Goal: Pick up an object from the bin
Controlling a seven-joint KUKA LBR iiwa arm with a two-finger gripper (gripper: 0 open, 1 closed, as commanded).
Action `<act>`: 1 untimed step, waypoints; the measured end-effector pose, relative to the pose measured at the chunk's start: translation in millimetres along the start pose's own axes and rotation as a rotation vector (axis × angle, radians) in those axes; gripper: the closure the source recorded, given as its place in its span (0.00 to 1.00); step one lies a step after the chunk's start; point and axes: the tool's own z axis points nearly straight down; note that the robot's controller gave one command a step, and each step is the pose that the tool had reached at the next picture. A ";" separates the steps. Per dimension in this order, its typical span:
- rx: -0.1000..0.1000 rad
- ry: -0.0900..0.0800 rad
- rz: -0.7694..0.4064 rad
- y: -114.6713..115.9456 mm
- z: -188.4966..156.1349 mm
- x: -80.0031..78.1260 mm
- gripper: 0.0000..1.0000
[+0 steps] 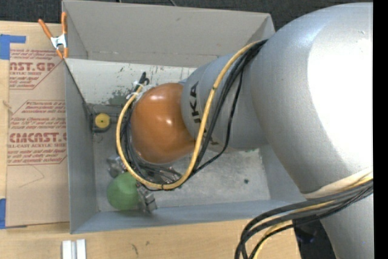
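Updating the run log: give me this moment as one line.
gripper: over green round object, bin lower-left corner | yellow disc: by left wall, apart | grasp: unconfirmed

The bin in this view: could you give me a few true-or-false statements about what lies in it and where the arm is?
1. A green rounded object lies near the lower-left corner of the bin. True.
2. A small yellow round thing sits close to the left wall. True.
3. The yellow thing rests on top of the green one. False: they lie apart.
4. The arm reaches in from the left. False: it comes from the right, its orange cover over the bin's middle.
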 end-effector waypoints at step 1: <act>0.000 -0.003 0.002 0.0 -2.9 -1.2 1.00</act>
